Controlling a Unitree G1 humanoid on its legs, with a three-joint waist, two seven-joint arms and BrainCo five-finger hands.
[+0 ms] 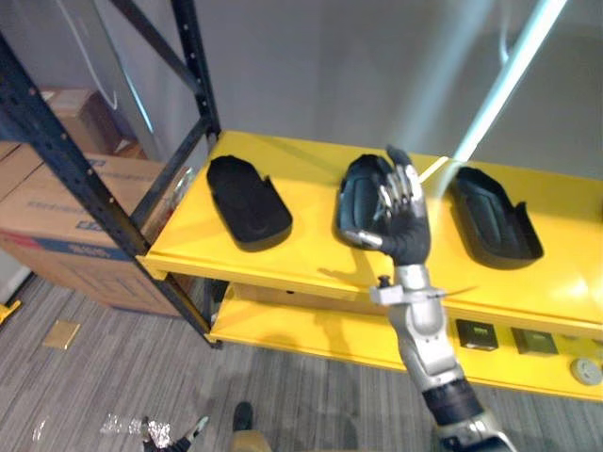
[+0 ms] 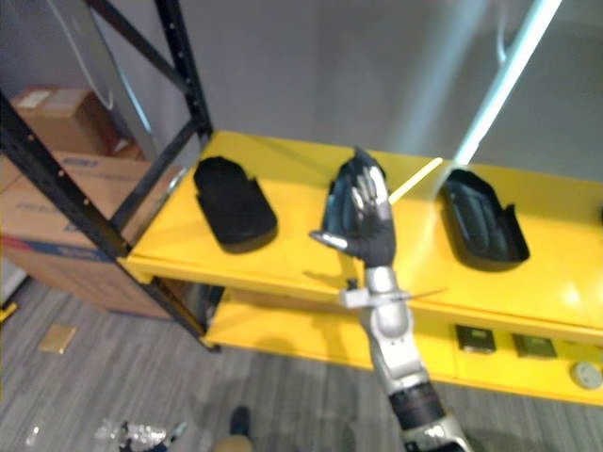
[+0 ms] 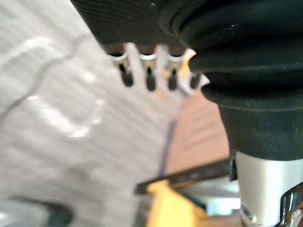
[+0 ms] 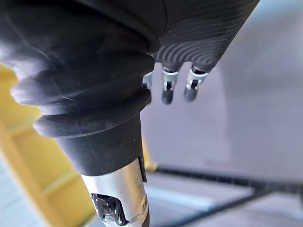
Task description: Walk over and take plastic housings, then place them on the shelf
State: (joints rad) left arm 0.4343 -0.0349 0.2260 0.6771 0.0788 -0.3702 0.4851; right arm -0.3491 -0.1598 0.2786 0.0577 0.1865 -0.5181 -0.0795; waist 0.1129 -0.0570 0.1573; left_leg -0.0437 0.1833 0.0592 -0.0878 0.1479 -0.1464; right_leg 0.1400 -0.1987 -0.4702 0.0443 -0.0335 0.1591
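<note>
Room: grey carpet-type floor [image 1: 94,377], plain grey wall [image 1: 330,66] behind. Metal rack w/ dark perforated uprights [image 1: 66,160] and diagonal braces. The shelf [image 1: 301,264] is a glossy yellow deck w/ a raised front lip. There's a 2nd yellow level [image 1: 311,344] just below it.

On the top deck: 3 plastic housings, all matte black, shallow elongated shells, rounded at the far end, squarer at the near end, spread in a row, none touching.
- left housing [image 1: 247,201], nr the rack's left post
- middle housing [image 1: 363,198], partly covered by the right hand
- right housing [image 1: 493,218], at the other end of the row

Right hand [image 1: 405,226] is raised in front of the middle housing, fingers loose and nearly straight, thumb out to the side, holding nothing. Can't tell if it touches the shell.

Left hand [image 3: 148,71] hangs low over the floor, fingers straight, nothing in it.

Lower level: 2 small dark square parts [image 1: 476,334] side by side, 1 pale round piece [image 1: 586,370] further right.

Left of the rack: 2 cardboard boxes [image 1: 57,217], brown. 1 small tan square [image 1: 61,333] lies flat on the carpet.
</note>
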